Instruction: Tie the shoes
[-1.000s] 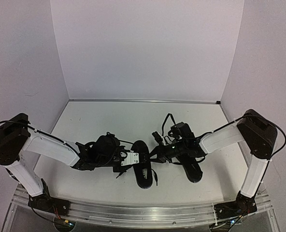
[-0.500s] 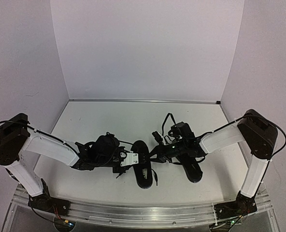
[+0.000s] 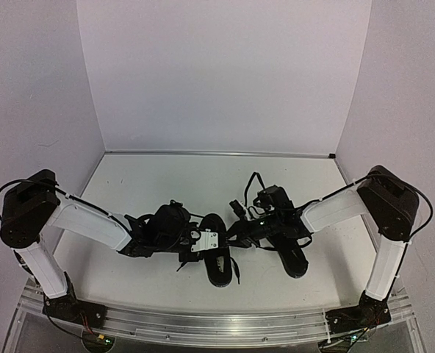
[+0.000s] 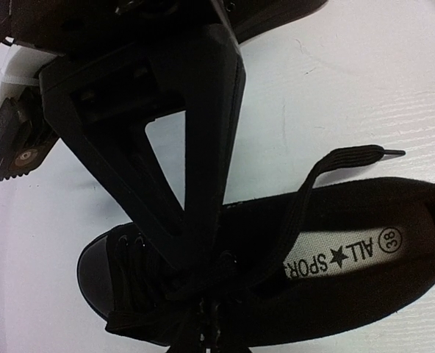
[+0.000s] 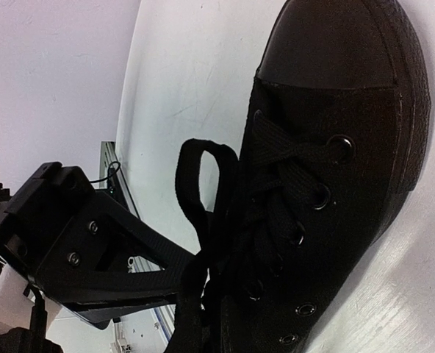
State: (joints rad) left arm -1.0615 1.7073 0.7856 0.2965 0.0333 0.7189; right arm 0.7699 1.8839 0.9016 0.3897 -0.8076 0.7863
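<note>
Two black shoes lie side by side on the table. The left shoe (image 3: 222,268) shows its white insole label (image 4: 350,254). My left gripper (image 3: 201,246) reaches it from the left. In the left wrist view that gripper (image 4: 203,316) is shut, its tips buried in the laces over the tongue, and one lace (image 4: 328,165) trails off to the right. My right gripper (image 3: 241,229) sits at the inner side of the right shoe (image 3: 291,257). In the right wrist view a lace loop (image 5: 192,176) rises beside this shoe (image 5: 335,147). Only one finger (image 5: 114,257) shows clearly, and the jaw gap at the gripper (image 5: 199,301) is lost in black.
White walls close in the back and both sides of the table (image 3: 203,184). A metal rail (image 3: 217,327) runs along the near edge between the arm bases. A loose black lace end (image 3: 256,179) lies behind the right shoe.
My left arm has shifted a little to the right, onto the left shoe, and its jaws have closed. The right arm and both shoes have barely moved.
</note>
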